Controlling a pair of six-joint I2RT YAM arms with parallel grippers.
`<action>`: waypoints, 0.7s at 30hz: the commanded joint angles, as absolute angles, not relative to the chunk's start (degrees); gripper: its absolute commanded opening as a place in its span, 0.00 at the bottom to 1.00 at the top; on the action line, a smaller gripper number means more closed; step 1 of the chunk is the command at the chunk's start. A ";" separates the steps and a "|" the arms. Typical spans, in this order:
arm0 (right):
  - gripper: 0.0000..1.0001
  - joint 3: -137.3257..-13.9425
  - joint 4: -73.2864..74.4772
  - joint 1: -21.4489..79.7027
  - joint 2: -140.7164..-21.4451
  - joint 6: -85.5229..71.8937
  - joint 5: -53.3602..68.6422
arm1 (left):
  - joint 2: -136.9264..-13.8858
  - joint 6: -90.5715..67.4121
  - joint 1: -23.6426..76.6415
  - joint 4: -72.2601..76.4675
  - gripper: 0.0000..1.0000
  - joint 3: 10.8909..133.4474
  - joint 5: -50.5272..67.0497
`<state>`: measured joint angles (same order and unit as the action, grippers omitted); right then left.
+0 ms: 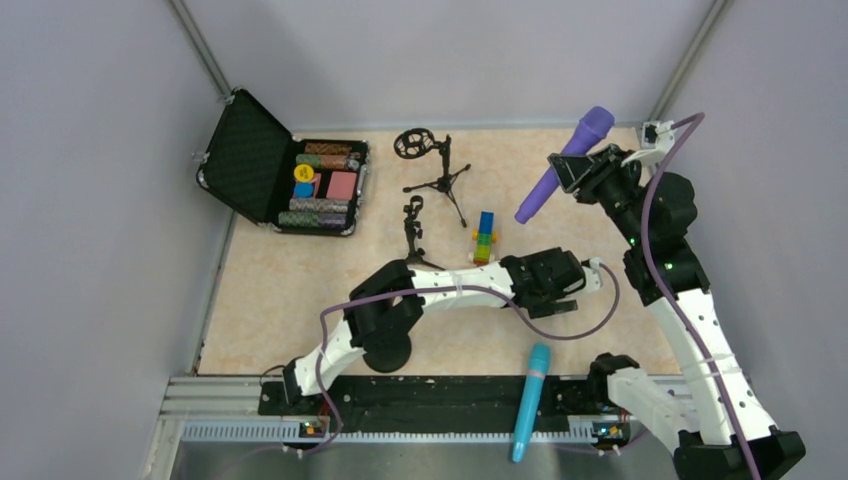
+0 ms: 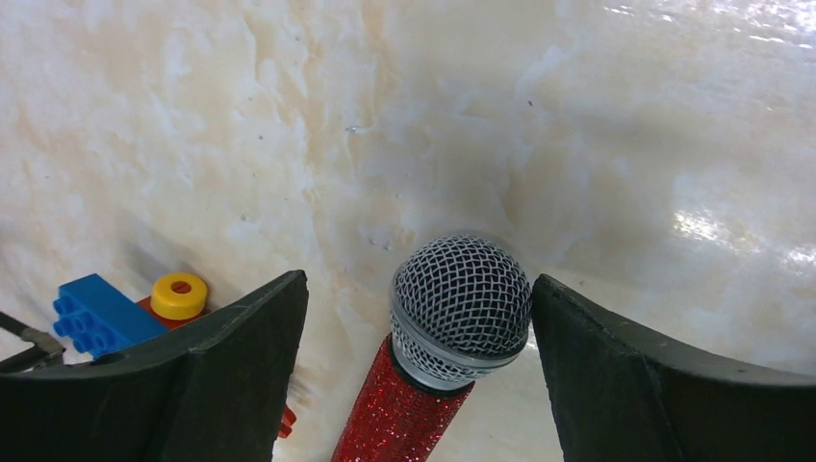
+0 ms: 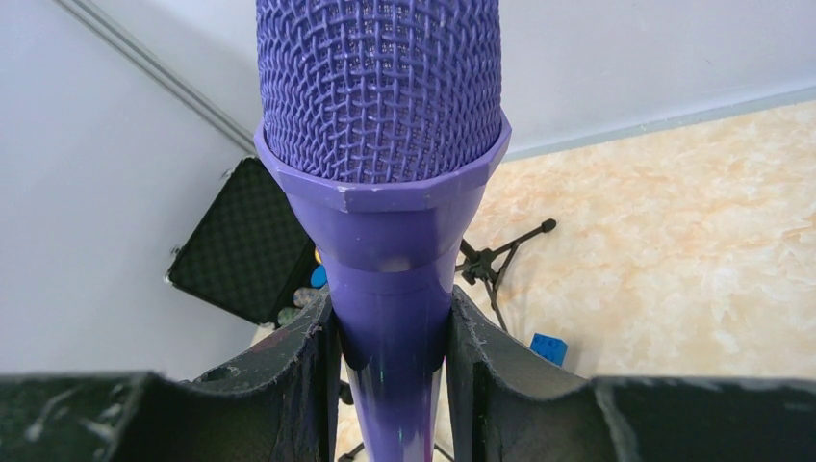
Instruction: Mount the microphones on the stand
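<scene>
Microphones, three, purple (image 3: pixel 380 96) in right gripper (image 3: pixel 393 327), red (image 2: pixel 460 308), cyan (image 1: pixel 531 400), perhaps two stands (image 1: pixel 441 181) (image 1: pixel 413 228)

The left gripper (image 1: pixel 565 295) is held low, jaws spread; the right gripper (image 1: pixel 572 168) is raised, clamped on the purple microphone (image 1: pixel 592 128).

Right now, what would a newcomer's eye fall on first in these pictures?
The purple microphone stands out first, held aloft at the far right of the table, clamped in the right gripper. Next comes the glittery red microphone lying on the table between the open fingers of the left gripper, a gap on the left side only. A cyan microphone lies across the black rail at the near edge.
</scene>
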<state>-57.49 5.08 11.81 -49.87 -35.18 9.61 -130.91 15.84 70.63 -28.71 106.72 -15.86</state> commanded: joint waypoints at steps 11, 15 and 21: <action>0.00 -59.35 5.14 11.60 -48.15 -31.29 4.83 | -113.84 21.53 71.89 -18.63 0.99 92.28 -32.63; 0.00 -59.41 6.20 11.54 -47.39 -31.61 2.64 | -108.58 21.37 71.53 -19.96 0.99 88.79 -35.59; 0.00 -59.26 7.06 11.60 -46.70 -31.75 1.26 | -102.95 17.08 68.37 -21.92 0.99 88.59 -30.97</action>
<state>-57.43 7.75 11.84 -48.40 -32.53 3.40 -108.20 20.08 70.70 -22.44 88.73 -32.56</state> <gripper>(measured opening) 0.360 0.990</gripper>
